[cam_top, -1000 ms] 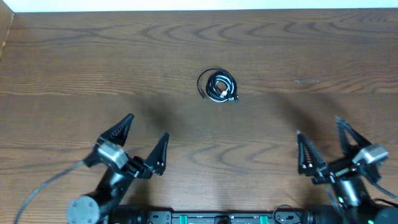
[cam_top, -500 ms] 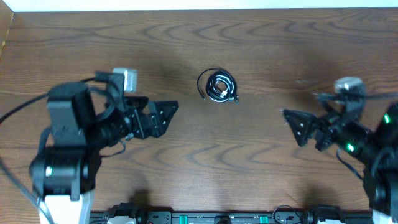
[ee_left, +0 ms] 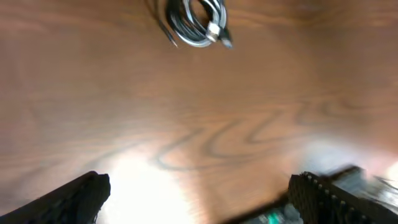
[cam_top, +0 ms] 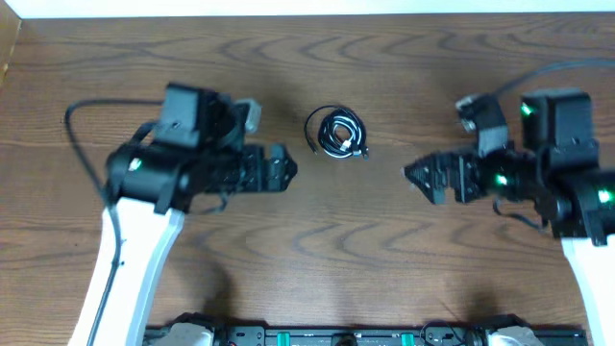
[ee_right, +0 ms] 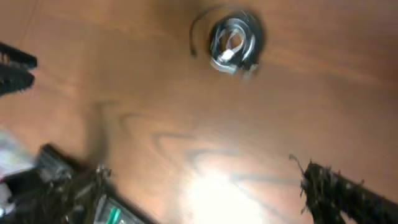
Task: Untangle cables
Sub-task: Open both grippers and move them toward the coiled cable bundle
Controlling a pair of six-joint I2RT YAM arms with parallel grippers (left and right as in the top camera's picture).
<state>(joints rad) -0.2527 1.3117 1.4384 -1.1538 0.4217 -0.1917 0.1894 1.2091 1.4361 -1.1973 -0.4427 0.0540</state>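
Note:
The cables [cam_top: 338,133] lie in one small tangled coil on the wooden table, black loops with a white strand and light plug ends in the middle. The bundle also shows at the top of the left wrist view [ee_left: 196,22] and of the right wrist view [ee_right: 233,37], blurred. My left gripper [cam_top: 285,171] hovers to the left of the coil and points toward it, open and empty. To the right of the coil, my right gripper [cam_top: 415,177] faces left, likewise open with nothing in it. In both wrist views only bare wood lies between the wide-apart fingers [ee_left: 87,193] [ee_right: 339,193].
The table's far edge [cam_top: 307,16] meets a white strip at the top. A black base rail with green lights [cam_top: 336,336] runs along the near edge. The arms' thick black wires [cam_top: 82,115] loop beside each arm.
Both arms have moved away from the near edge and swung inward, their grippers now pointing at the coil from either side. The cables have not moved. Both grippers stayed open.

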